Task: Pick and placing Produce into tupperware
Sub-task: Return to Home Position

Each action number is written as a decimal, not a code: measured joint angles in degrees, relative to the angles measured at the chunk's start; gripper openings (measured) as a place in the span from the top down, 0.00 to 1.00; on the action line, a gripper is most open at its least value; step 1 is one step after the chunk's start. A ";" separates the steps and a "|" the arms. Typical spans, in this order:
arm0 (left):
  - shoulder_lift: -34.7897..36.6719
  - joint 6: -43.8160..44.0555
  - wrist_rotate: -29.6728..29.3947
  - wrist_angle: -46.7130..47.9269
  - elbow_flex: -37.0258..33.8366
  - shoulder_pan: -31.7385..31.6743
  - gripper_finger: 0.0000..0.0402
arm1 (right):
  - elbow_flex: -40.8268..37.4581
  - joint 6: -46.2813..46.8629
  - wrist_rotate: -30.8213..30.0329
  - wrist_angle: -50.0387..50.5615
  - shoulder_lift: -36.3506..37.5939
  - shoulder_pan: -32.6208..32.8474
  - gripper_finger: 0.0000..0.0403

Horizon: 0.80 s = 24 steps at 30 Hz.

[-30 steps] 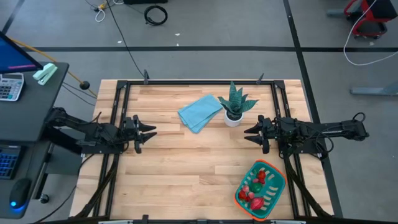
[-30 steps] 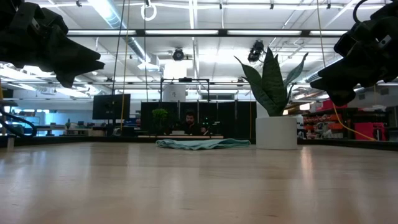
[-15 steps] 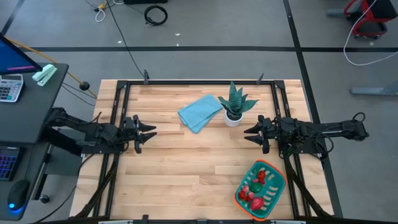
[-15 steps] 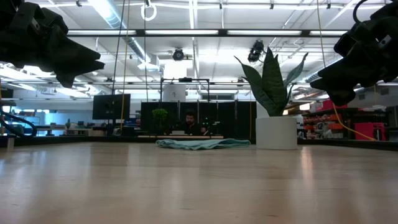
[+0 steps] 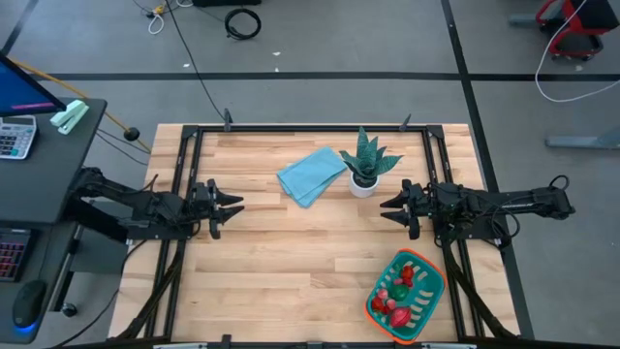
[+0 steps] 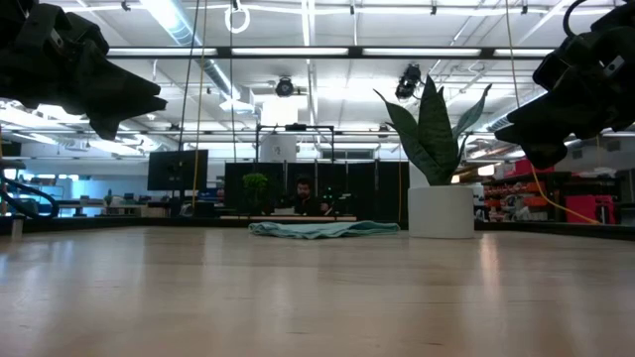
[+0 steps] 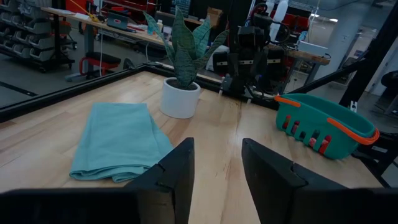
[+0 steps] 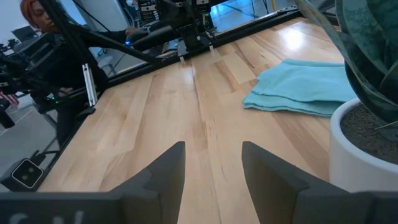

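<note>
Change: nothing at all. Both arms stay parked exactly where they were a second ago, and nothing on the boards has shifted.
Pale wooden slat table: I spot no stray produce on it from overhead.
Left gripper: hovering at the left edge, pointing inward, fingers spread apart with nothing between them.
Right gripper: mirrored at the right edge, just beside the plant, fingers likewise parted and empty.
Teal ribbed plastic tupperware with the orange rim: sitting at the table's near right corner, below the right arm.
Light blue folded cloth: flat at the far middle, untouched.
Spiky green plant in its white pot: upright, next to the cloth.
Small toy produce: red and pink bits plus a green one, all inside the tupperware.
Meaning: to my eye the loading is finished and the arms are home.
</note>
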State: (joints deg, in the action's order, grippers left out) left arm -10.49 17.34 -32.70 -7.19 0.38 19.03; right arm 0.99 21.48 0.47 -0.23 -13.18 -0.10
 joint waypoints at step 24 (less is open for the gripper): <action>0.00 -0.01 0.00 -0.01 0.00 0.00 0.65 | 0.00 0.01 0.00 -0.02 -0.01 0.02 0.59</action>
State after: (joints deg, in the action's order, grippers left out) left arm -10.49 17.34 -32.70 -7.19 0.38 19.03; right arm 0.99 21.49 0.48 -0.25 -13.18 -0.08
